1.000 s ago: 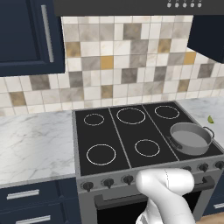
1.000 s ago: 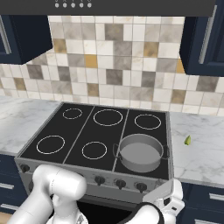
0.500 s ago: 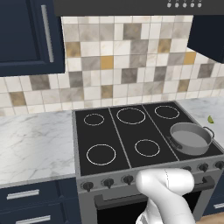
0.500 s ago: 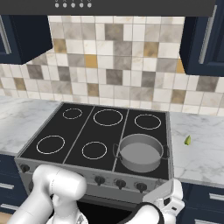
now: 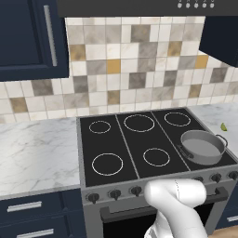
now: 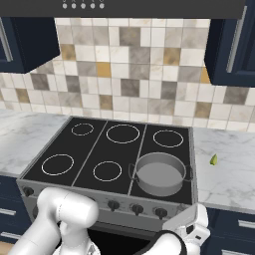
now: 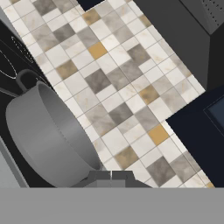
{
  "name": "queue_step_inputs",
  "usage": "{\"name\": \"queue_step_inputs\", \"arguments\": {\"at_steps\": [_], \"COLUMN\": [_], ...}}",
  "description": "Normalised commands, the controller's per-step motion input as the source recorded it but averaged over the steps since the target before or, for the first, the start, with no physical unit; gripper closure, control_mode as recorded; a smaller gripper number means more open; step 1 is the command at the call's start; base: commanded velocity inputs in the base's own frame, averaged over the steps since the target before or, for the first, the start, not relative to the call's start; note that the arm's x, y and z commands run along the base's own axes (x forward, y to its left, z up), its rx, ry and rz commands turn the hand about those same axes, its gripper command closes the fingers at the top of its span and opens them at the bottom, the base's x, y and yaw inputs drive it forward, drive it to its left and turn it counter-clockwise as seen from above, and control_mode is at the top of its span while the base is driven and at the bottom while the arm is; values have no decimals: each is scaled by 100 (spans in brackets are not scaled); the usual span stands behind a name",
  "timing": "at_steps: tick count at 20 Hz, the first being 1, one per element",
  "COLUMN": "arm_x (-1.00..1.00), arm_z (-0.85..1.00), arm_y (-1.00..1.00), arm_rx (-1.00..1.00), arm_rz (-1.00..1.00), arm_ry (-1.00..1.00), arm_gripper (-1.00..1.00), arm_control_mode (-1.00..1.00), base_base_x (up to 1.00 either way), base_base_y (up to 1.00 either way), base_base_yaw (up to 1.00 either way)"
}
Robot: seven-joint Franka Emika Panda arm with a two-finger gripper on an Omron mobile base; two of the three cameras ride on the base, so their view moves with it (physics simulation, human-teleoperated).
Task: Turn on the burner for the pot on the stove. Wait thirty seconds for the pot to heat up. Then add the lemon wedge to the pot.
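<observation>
Stove (image 5: 139, 139): it is set in the counter (image 5: 37, 153), with counter surface on its left side and on its right side.
Pot (image 5: 202, 147): it stands on the stove, at the front right corner of the cooktop.
Lemon wedge (image 6: 213, 160): it lies on the counter to the right of the stove, just beyond the right edge, well apart from the pot.
Knobs (image 6: 137, 209): they are in a row along the front edge of the stove, below the cooktop.
Tiled wall (image 5: 135, 65): it stands behind the stove and the counter.
Hood (image 6: 124, 7): it hangs above the stove.
Upper cabinets (image 5: 28, 37): they are on both sides of the hood.
</observation>
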Motion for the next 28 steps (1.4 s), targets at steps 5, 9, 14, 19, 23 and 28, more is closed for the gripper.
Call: {"name": "queue_step_inputs", "arguments": {"at_steps": [5, 9, 14, 19, 23, 28], "arm_x": [0, 0, 0, 0, 0, 0], "arm_z": [0, 0, 0, 0, 0, 0], "arm_y": [0, 0, 0, 0, 0, 0], "arm_rx": [0, 0, 0, 0, 0, 0], "arm_rz": [0, 0, 0, 0, 0, 0], "arm_ry": [0, 0, 0, 0, 0, 0], "arm_gripper": [100, 100, 100, 100, 100, 100], "arm_control_mode": [-100, -100, -100, -100, -100, -100], "base_base_x": [0, 0, 0, 0, 0, 0], "base_base_y": [0, 0, 0, 0, 0, 0], "base_base_yaw": [0, 0, 0, 0, 0, 0]}}
